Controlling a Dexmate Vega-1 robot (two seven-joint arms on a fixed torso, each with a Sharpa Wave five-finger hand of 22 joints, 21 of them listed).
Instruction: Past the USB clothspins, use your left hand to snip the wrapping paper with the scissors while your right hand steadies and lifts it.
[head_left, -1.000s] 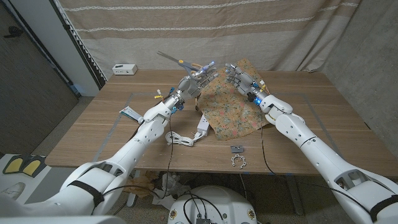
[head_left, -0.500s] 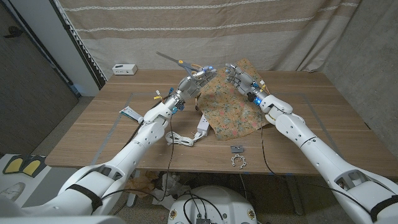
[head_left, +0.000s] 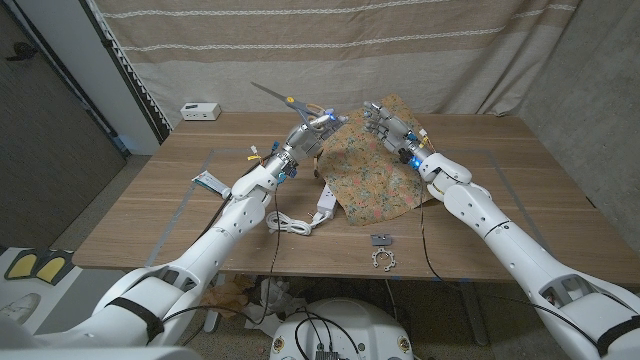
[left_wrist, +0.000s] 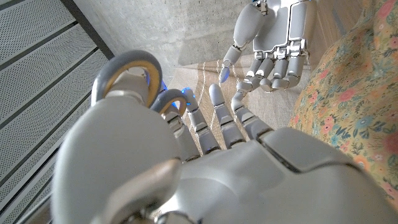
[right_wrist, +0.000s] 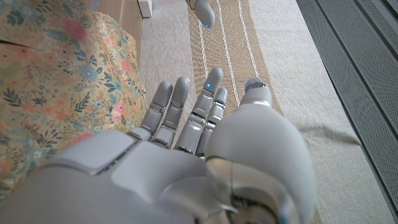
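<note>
The left hand (head_left: 312, 128) holds the scissors (head_left: 285, 99) raised beside the floral wrapping paper (head_left: 372, 170), over which the right hand (head_left: 385, 122) hovers empty, probably to lift it for cutting.

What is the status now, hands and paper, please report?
Left hand holds scissors, blades up, off the paper. Right hand hovers empty near the far edge of the wrapping paper. White cable beside paper, not blocking.

In the left wrist view the left hand (left_wrist: 205, 168) covers all of the scissors (left_wrist: 134, 78) but their handle loops; the floral wrapping paper (left_wrist: 351, 99) runs off the edge beside it. The right hand (head_left: 385, 123) is not pinching the paper
</note>
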